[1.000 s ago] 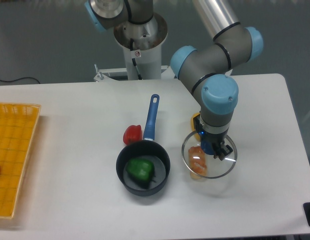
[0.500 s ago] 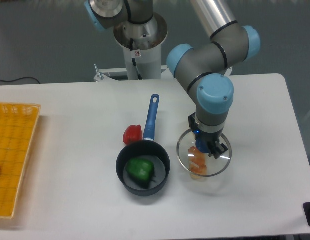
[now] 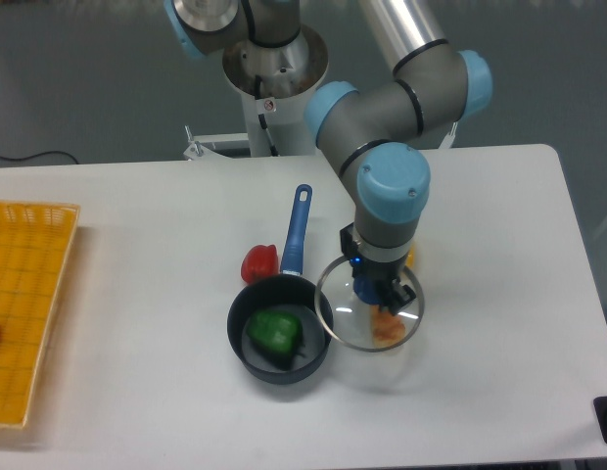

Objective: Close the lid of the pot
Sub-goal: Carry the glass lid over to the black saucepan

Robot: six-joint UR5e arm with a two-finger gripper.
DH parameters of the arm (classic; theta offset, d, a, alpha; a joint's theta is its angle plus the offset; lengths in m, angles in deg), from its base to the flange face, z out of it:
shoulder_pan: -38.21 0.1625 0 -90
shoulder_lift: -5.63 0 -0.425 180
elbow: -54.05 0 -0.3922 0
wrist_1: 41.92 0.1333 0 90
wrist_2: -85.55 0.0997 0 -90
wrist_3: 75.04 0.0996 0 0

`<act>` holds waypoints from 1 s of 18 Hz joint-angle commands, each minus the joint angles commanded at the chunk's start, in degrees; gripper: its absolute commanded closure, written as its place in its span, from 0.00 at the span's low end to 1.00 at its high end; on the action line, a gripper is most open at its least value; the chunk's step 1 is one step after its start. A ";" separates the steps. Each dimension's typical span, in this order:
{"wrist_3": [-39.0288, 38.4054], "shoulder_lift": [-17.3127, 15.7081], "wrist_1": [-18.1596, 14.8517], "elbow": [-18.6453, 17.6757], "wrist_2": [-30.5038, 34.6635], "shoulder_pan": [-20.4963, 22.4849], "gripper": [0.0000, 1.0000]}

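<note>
The dark pot (image 3: 280,330) with a long blue handle (image 3: 296,231) sits open at the table's middle, with a green pepper (image 3: 275,332) inside. My gripper (image 3: 376,293) points down and is shut on the knob of the glass pot lid (image 3: 368,305), holding it above the table just right of the pot. The lid's left rim is close to the pot's right rim. The knob is hidden by the fingers.
A red pepper (image 3: 259,262) lies beside the pot handle. An orange food item (image 3: 386,323) lies on the table under the lid. A yellow object (image 3: 411,258) shows behind the gripper. A yellow basket (image 3: 25,304) stands at the left edge.
My gripper has carried the lid to the left, from over the orange food item toward the pot. The pot and the peppers have not moved.
</note>
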 joint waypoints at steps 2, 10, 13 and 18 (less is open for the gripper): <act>0.00 0.00 -0.09 0.18 0.00 -0.79 0.39; -4.04 0.35 0.26 0.27 -0.62 -4.30 0.39; -4.40 0.62 0.26 0.09 -0.35 -5.19 0.39; -4.48 0.53 0.00 -0.88 0.17 -6.50 0.39</act>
